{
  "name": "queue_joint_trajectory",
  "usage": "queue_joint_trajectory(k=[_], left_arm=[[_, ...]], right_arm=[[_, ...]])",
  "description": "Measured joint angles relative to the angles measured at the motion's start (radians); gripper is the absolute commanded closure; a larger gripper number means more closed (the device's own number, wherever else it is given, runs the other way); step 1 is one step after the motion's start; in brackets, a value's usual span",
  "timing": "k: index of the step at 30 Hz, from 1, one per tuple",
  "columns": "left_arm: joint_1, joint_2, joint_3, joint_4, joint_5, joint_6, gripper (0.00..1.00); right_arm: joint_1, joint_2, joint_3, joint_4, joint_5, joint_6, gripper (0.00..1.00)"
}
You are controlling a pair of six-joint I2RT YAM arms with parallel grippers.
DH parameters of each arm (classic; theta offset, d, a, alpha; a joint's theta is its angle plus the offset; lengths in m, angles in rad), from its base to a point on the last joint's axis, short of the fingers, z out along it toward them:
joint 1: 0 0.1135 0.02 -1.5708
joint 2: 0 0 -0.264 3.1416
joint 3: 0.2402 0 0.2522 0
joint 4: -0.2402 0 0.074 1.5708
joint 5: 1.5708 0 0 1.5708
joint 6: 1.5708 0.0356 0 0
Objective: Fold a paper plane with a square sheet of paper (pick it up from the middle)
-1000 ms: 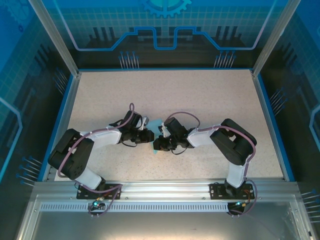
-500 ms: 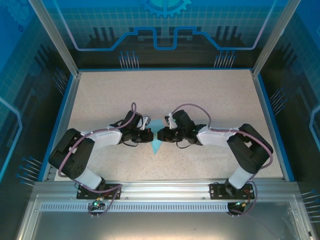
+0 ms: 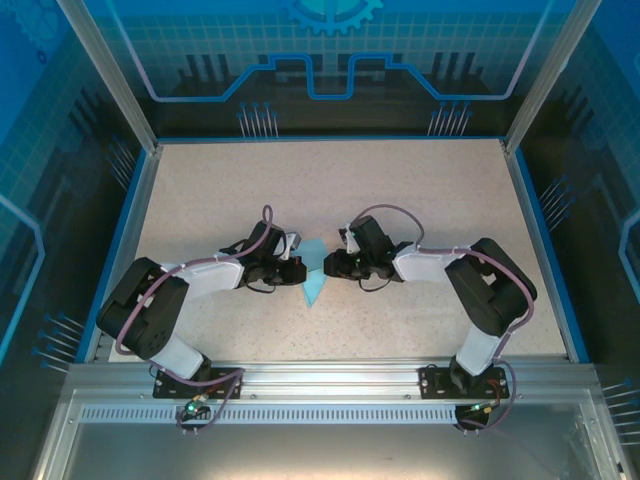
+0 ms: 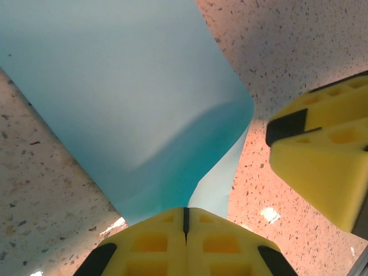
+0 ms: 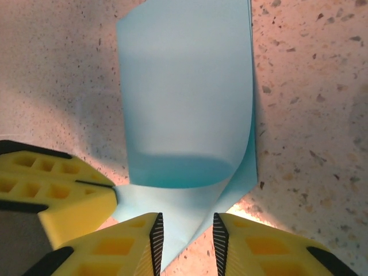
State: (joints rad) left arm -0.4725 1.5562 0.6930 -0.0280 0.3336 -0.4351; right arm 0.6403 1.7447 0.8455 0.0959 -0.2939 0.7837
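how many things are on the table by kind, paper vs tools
light blue paper sheet: 1
tools: 0
total: 1

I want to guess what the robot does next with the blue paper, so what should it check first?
1. Left gripper holds the paper: ok, its fingers are shut on the paper's edge.
2. Right gripper ready to grab: ok, it is open, with no paper between its fingers.
3. Fold pressed flat: not ok, the flap curls over in a rounded loop.
4. Fold edges lined up: cannot tell, the curl hides them.
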Motion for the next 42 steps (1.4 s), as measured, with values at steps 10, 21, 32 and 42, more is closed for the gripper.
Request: queue_joint_trajectory(k=[10, 21, 32, 42], left_arm=[[0.0, 0.0, 0.0, -0.004, -0.005, -0.003, 1.0], [0.0, 0.002, 0.008, -0.003, -0.041, -0.004, 1.0], [0.0, 0.028, 0.013, -0.003, -0.061, -0.01, 1.0], [0.0, 0.049, 0.013, -0.003, -0.068, -0.01, 1.0]], right_arm=[[0.0, 0.068, 0.075, -0.022, 0.0, 0.0, 0.66], [0.0, 0.092, 0.08, -0.043, 0.01, 0.0, 0.62], [0.002, 0.093, 0.082, -0.047, 0.022, -0.003, 0.61], [0.02, 0.099, 0.111, -0.097, 0.068, -0.027, 0.62]])
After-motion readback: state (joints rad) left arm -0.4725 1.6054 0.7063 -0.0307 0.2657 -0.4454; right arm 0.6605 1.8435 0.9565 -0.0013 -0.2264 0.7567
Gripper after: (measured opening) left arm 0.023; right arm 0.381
